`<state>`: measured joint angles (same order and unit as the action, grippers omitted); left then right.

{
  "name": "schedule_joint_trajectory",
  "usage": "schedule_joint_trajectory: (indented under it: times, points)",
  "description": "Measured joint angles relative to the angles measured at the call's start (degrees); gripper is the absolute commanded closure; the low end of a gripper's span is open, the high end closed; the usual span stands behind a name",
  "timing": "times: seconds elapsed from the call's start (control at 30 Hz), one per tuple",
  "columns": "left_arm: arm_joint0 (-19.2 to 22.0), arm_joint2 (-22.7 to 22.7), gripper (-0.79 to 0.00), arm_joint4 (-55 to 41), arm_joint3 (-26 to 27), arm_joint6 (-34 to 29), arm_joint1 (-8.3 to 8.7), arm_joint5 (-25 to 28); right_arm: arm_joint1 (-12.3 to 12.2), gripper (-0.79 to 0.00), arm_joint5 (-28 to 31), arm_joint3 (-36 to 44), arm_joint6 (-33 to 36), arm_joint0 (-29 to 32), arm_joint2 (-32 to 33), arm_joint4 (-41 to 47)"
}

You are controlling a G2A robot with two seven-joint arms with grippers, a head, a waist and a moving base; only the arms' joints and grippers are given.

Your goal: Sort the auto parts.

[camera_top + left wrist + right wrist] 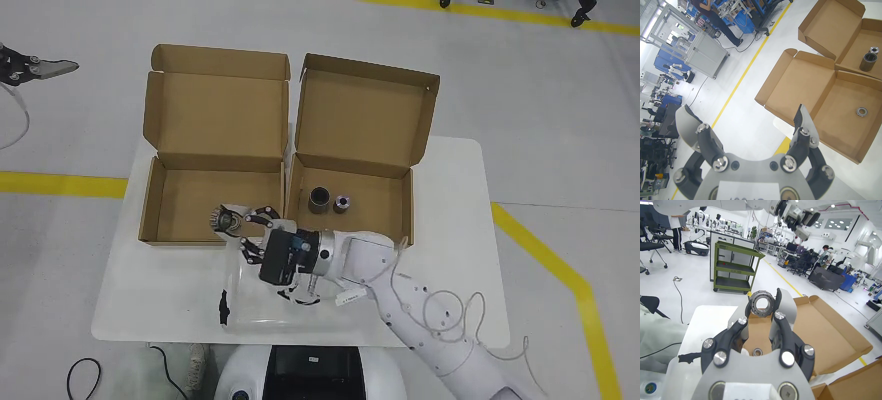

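Note:
My right gripper (762, 303) is shut on a steel roller bearing (761, 306) and holds it above the left cardboard box (180, 205), near its front wall. From above, the held bearing (229, 218) shows at the right gripper (236, 220). A second bearing (757, 351) lies on the box floor beneath; it is also the bearing (862, 112) in the left wrist view. The right box (390, 205) holds a dark sleeve (319, 199) and a small bushing (343, 203). My left gripper (743, 113) hangs open and empty off the table's left side.
Both boxes stand side by side on the white table (450, 200) with lids folded back. A clear plastic bin (262, 305) lies at the table's front edge under the right arm. The table's right side is bare.

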<state>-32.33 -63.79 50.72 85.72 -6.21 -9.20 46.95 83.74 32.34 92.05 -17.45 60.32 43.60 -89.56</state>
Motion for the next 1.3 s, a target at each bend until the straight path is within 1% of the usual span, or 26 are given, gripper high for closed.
schedule_joint_trajectory:
  times: [0.13, 0.23, 0.4, 0.77, 1.1, 1.3]
  points:
    - [0.00, 0.00, -0.785, 0.00, 0.00, 0.00, 0.00, 0.00, 0.06, 0.000, -0.46, 1.70, 0.12, -1.13, 0.27, -0.81]
    - [0.00, 0.00, -0.785, 0.00, 0.00, 0.00, 0.00, 0.00, 0.06, 0.000, 0.05, 3.22, 1.64, -1.97, 0.65, -0.91]
    - [0.00, 0.00, -0.785, 0.00, 0.00, 0.00, 0.00, 0.00, 0.11, 0.000, 1.15, 5.50, 4.40, -3.50, 1.84, 0.93]
    - [0.00, 0.00, -0.785, 0.00, 0.00, 0.00, 0.00, 0.00, 0.28, 0.000, 1.27, 8.98, 6.33, -6.57, 3.87, 2.64]
    - [0.00, 0.00, -0.785, 0.00, 0.00, 0.00, 0.00, 0.00, 0.93, 0.000, -0.13, 8.68, 4.90, -9.94, 3.93, 3.33]
    - [0.00, 0.00, -0.785, 0.00, 0.00, 0.00, 0.00, 0.00, 1.33, 0.000, -1.01, 8.98, 5.31, -11.46, 3.17, 2.33]
